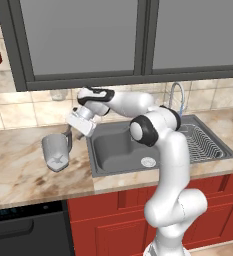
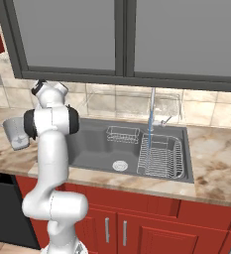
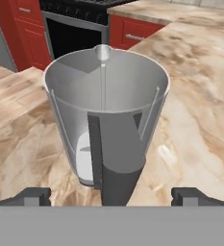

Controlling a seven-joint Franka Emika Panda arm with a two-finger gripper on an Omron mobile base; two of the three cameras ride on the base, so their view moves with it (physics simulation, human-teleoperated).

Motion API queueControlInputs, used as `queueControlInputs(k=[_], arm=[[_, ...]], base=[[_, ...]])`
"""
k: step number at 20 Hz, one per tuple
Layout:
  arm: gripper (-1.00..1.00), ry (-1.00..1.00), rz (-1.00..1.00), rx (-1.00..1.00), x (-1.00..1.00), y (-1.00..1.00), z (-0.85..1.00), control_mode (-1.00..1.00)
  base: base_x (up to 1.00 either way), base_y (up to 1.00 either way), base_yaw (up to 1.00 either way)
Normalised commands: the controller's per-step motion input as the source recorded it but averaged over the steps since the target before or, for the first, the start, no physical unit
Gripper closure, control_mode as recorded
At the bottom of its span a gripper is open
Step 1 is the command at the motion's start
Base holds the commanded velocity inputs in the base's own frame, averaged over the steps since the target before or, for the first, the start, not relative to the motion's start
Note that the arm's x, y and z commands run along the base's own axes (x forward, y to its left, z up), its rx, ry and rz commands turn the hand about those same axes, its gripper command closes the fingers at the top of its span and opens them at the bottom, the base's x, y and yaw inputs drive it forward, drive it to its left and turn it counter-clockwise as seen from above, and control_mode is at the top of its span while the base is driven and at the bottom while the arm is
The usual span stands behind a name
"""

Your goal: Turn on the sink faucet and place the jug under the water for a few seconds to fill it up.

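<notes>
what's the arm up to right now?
It's going for the jug, which stands upright on the counter left of the sink. The gripper is open, fingers either side of the jug's dark handle, nothing gripped yet. The sink faucet is already running: a thin blue stream of water falls into the basin.

marble counter (image 1: 18, 170), jug (image 1: 56, 150) standing on it
</notes>
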Motion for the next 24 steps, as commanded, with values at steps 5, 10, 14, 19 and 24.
queueControlInputs(k=[5,10,14,19,24], arm=[[-1.0,0.0,0.0,0.0,0.05,0.0,-0.13,-1.0],[-1.0,0.0,0.0,0.0,0.01,0.11,0.0,-1.0],[-1.0,0.0,0.0,0.0,0.0,0.25,0.0,-1.0],[-1.0,0.0,0.0,0.0,0.0,0.23,0.0,-1.0],[-1.0,0.0,0.0,0.0,0.0,0.12,0.0,-1.0]], base=[[0.0,0.0,0.0],[0.0,0.0,0.0],[0.0,0.0,0.0],[0.0,0.0,0.0],[0.0,0.0,0.0]])
